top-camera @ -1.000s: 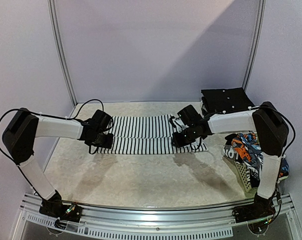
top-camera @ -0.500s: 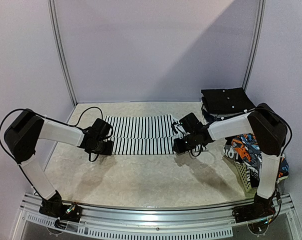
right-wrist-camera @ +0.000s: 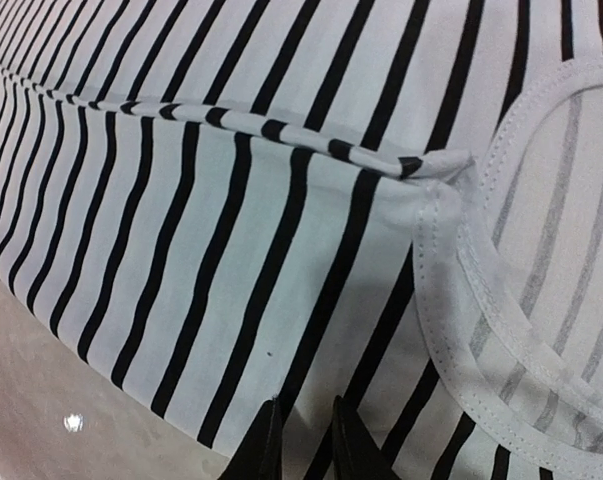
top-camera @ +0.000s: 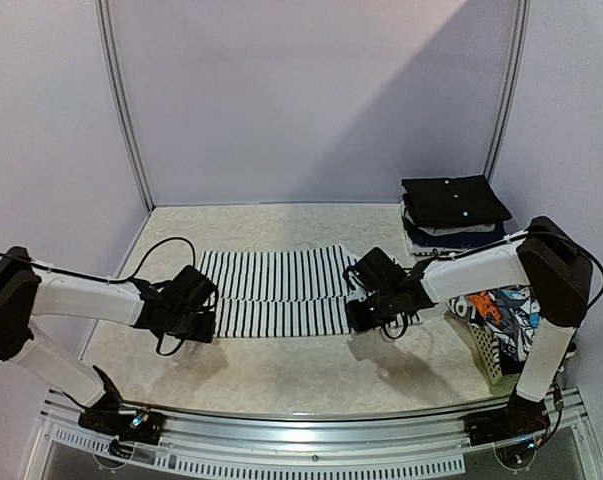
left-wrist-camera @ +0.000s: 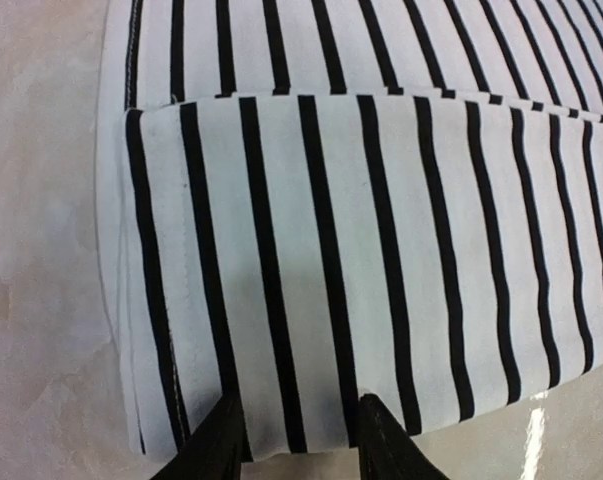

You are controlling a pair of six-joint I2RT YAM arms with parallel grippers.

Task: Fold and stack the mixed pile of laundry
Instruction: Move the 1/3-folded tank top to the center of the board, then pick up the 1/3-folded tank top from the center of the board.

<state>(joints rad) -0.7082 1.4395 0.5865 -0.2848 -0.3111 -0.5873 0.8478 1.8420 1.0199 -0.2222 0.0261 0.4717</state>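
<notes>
Striped garment corners beneath left hand and right hand.

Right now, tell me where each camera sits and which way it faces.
Top external: fixed above and behind the bases, facing down at the table; shows left arm, right arm, striped garment, folded stack, basket.
Left wrist: on the left arm, facing down past the left end effector at the garment's left end.
Right wrist: on the right arm, facing down past the right end effector at the neckline.
Shared: all three see the striped garment.
</notes>
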